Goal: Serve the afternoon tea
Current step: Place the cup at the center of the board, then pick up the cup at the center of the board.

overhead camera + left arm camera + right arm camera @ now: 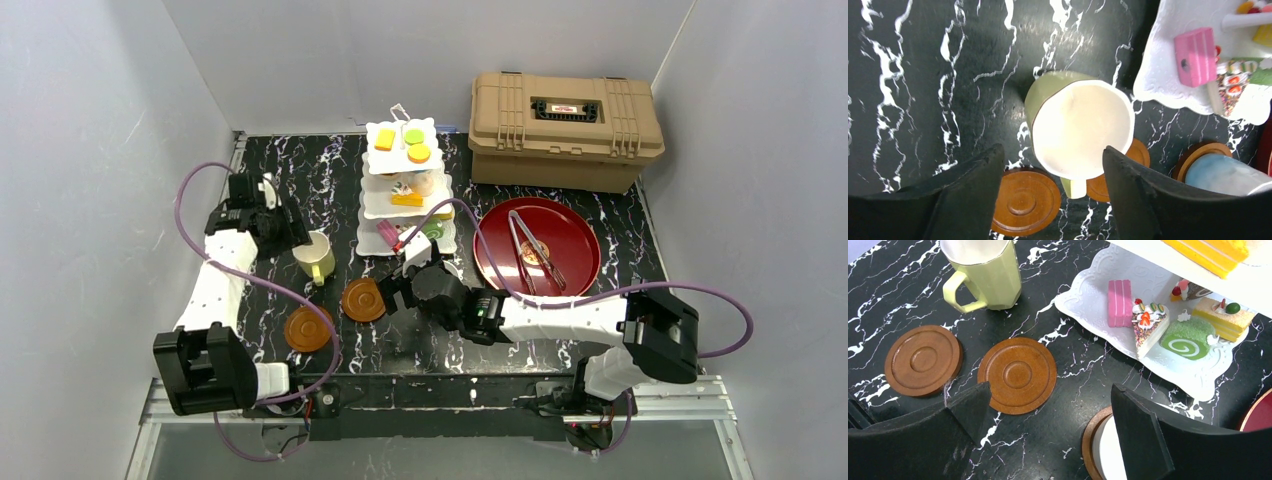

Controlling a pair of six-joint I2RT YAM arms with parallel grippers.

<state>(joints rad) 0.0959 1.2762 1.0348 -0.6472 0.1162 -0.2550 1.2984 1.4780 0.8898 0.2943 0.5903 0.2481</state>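
Black marble tabletop (325, 180), pale grey walls (100, 120); left pincer (1051, 152), right pincer (1050, 390) both spread.

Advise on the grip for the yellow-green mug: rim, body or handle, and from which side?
Body, from straight above. The mug stands upright, handle pointing at the near edge of the table, so the left tool, open above it, can probably close on the two plain side walls, clear of the handle. The handle loop looks small for a pinch.
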